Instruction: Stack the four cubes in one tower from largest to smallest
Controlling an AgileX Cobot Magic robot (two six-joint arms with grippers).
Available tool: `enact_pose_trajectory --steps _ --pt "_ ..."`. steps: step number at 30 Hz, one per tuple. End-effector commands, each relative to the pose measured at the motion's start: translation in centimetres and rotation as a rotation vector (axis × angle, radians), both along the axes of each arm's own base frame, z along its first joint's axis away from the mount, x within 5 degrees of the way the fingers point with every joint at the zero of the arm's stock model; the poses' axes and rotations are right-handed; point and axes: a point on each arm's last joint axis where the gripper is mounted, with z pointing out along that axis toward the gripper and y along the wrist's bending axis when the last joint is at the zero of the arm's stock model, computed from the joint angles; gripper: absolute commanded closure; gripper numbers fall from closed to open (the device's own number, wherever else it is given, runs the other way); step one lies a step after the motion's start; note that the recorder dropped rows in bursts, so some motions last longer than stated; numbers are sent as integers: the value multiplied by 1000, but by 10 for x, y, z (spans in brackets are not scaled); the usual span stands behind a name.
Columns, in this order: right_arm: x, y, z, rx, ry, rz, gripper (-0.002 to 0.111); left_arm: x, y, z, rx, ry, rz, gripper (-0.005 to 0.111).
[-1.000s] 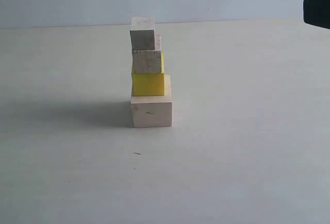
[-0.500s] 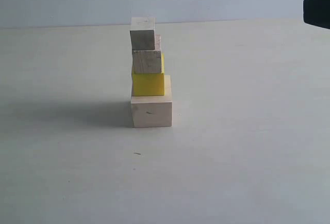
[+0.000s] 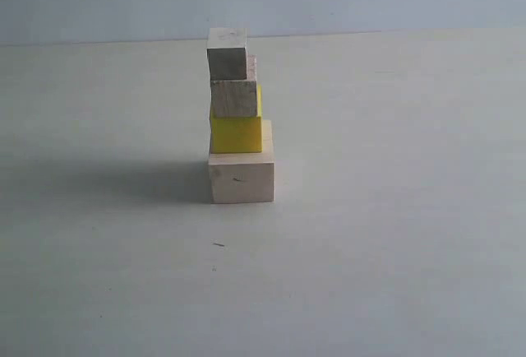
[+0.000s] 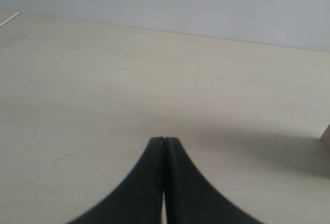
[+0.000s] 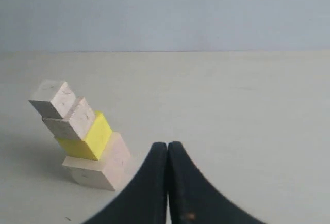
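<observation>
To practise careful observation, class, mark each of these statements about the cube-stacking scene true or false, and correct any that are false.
1. The yellow cube rests directly on the large wood cube. True.
2. The right gripper is shut and empty. True.
3. One small wood cube lies off by itself. False: the small wood cube sits on the yellow cube, with the smallest wood cube on top of it.
4. The left gripper grips the smallest wood cube. False: its jaws are shut on nothing.
</observation>
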Motion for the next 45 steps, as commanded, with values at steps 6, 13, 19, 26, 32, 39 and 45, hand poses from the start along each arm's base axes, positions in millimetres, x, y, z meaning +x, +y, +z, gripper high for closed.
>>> enact_pose_trajectory --steps 6,13,19,26,32,39,45 --pt "-66 -30 -35 -90 -427 -251 108 0 0 0 10 -10 -5 107" --pt "-75 -33 -103 -109 -450 -298 108 0 0 0 10 -10 -5 107" --pt "-68 -34 -124 -109 -397 -305 108 0 0 0 10 -10 -5 107" --pt "-65 -35 -143 -133 -342 -288 108 0 0 0 10 -10 -5 107" --pt "-64 -39 -156 -117 -286 -312 108 0 0 0 10 -10 -5 107" --pt "-64 -39 -159 -107 -276 -323 108 0 0 0 10 -10 -5 107" --pt "-61 -40 -184 -81 -210 -335 108 0 0 0 10 -10 -5 107"
